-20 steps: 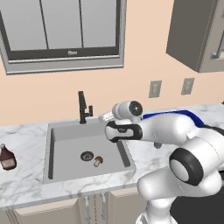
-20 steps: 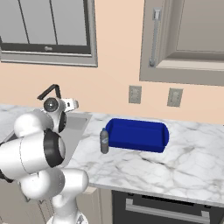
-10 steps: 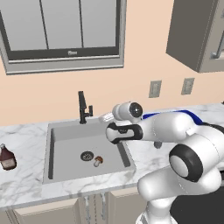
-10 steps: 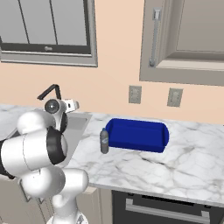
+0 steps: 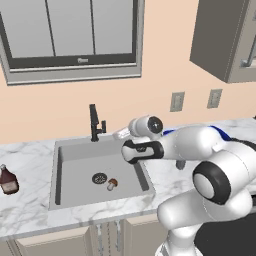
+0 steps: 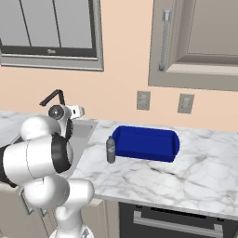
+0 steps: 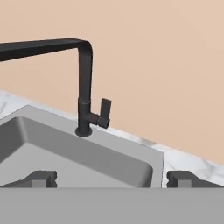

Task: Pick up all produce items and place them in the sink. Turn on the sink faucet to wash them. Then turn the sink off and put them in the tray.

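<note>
A small brown-capped mushroom (image 5: 112, 184) lies on the floor of the grey sink (image 5: 70, 150), just right of the round drain (image 5: 99, 177). The black faucet (image 5: 94, 122) stands at the sink's back rim. Its side lever (image 7: 105, 107) is centred ahead in the hand view. My gripper (image 5: 120, 133) hovers over the sink's back right part, a short way right of the faucet and pointing at it. The gripper (image 7: 112, 179) is open, with nothing between its fingertips (image 7: 42, 178). The blue tray (image 6: 146, 143) rests on the counter right of the sink.
A brown glass bottle (image 5: 7, 180) stands on the marble left of the sink. A small grey bottle (image 6: 110, 150) stands at the tray's left end. Wall outlets (image 6: 142, 100) and an upper cabinet (image 6: 195, 42) are behind the counter.
The arm has shifted only slightly near the faucet. The gripper stays open and the mushroom has not moved.
</note>
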Robot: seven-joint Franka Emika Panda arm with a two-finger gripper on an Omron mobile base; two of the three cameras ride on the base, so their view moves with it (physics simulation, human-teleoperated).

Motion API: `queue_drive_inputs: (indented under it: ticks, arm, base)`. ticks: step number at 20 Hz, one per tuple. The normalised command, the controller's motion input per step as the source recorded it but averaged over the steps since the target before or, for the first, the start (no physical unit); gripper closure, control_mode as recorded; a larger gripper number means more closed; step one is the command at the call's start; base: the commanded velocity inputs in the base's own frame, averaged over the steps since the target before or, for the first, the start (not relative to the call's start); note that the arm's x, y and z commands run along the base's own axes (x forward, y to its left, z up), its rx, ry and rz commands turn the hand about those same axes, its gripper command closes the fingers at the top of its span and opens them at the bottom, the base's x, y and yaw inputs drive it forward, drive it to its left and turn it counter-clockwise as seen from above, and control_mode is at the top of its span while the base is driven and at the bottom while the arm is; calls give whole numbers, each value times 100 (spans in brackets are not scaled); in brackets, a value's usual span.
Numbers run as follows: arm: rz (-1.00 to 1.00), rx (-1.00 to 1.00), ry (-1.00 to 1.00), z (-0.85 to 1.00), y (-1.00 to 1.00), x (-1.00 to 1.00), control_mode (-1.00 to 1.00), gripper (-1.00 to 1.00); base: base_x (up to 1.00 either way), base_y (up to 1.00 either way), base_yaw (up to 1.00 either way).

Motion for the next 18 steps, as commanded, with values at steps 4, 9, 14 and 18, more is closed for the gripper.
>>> queue_drive_inputs:
  ticks: [4,9,14,18]
  arm:
    - [0,0,0,0,1,17,-100,-100]
    - [0,0,0,0,1,34,-100,-100]
    - [0,0,0,0,0,36,-100,-100]
    - [0,0,0,-1,0,35,-100,-100]
  base:
    - [0,0,0]
    - [0,0,0]
    - [0,0,0]
    - [0,0,0]
